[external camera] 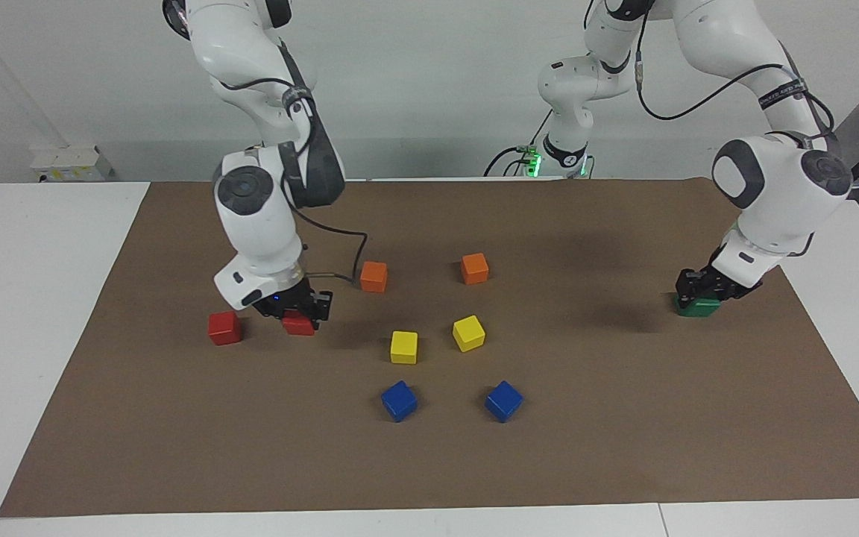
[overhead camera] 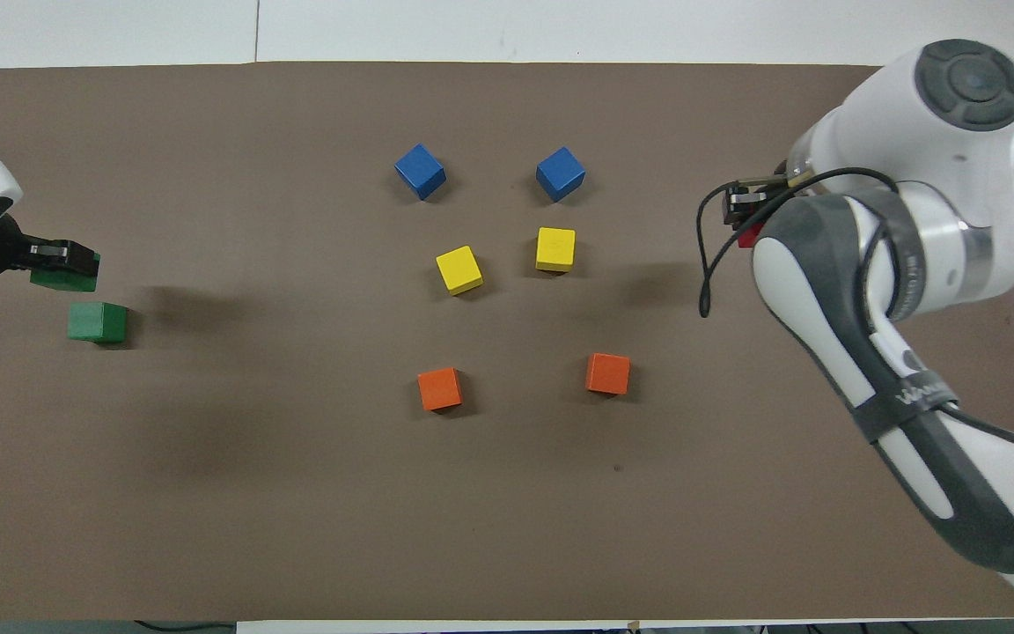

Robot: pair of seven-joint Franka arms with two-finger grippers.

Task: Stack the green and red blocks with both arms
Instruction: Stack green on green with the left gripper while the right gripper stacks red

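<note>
We saw the right gripper (external camera: 299, 313) raised high at the right arm's edge of the desk, fingers closed around a red block (external camera: 299, 324), with the second red block (external camera: 224, 327) just beside it. Near the left arm's edge, the left gripper (external camera: 702, 291) clasped a green block (external camera: 696, 306); the second green block (overhead camera: 97, 321) lay nearer the robots.
</note>
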